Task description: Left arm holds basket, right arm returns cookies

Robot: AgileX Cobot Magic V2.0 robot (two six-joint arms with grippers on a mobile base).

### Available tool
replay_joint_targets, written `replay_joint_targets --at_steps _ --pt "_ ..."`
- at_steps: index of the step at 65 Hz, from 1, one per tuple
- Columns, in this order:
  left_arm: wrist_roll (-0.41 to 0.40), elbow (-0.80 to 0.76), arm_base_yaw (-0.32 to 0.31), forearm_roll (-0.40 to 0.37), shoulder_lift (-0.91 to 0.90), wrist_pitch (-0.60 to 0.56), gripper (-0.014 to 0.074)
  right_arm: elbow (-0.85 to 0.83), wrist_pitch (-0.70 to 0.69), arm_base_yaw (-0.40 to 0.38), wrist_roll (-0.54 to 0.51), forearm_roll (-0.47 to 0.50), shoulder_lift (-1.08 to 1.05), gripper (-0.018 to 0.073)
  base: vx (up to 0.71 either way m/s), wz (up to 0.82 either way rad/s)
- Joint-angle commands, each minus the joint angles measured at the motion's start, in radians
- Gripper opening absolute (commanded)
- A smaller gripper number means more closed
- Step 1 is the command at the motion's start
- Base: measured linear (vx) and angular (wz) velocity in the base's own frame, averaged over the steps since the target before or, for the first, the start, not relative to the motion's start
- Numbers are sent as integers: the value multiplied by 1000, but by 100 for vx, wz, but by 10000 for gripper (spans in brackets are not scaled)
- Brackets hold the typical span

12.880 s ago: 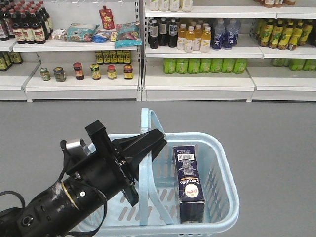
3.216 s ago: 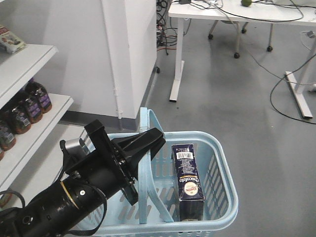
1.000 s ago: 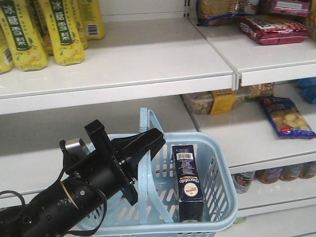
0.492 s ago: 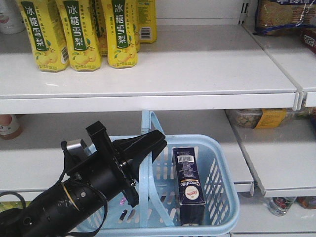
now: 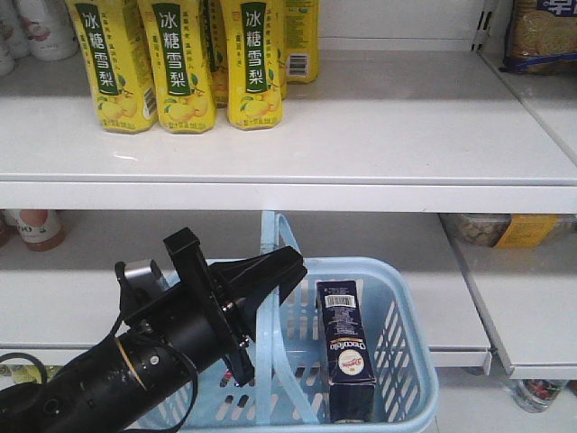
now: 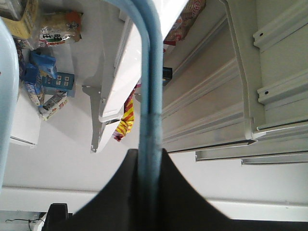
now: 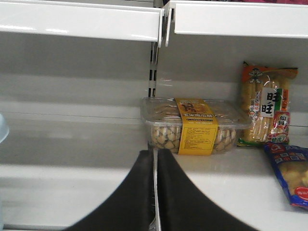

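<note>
One cookies box point(image 5: 350, 352) stands upright in basket point(image 5: 425, 370), right side; light, stiff cardboard, probably best taken across long flat faces. Left end effector point(image 5: 275, 271) clamped on handle point(image 6: 149, 96); right end effector point(image 7: 155, 187) closed, empty.

Basket point(image 5: 422, 383) is smooth light-blue plastic with a soft sheen, and the handle point(image 6: 149, 96) is the same stuff. Cookie box point(image 5: 347, 347) looks like printed cardboard, kinda satin. Left arm point(image 5: 171, 338) is mostly matt black, with a brassy metal ring point(image 5: 122, 354) and a dull silver knob point(image 5: 137, 271). Shelves point(image 5: 379, 135) are white, smooth, semi-gloss, like painted metal. Drink cartons point(image 5: 176, 63) are glossy. The tub point(image 7: 163, 113) is clear shiny plastic, and the snack bags point(image 7: 267, 108) are glossy film.
</note>
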Motion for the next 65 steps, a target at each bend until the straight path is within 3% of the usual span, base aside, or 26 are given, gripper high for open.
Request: replay_joint_targets --at_steps 1,65 --pt "4 -32 -5 -32 -40 -284 -3 17 -76 -4 -6 -5 -6 -6 2 8" --pt "4 -32 -5 -32 -40 -284 -3 17 -76 -4 -6 -5 -6 -6 1 5"
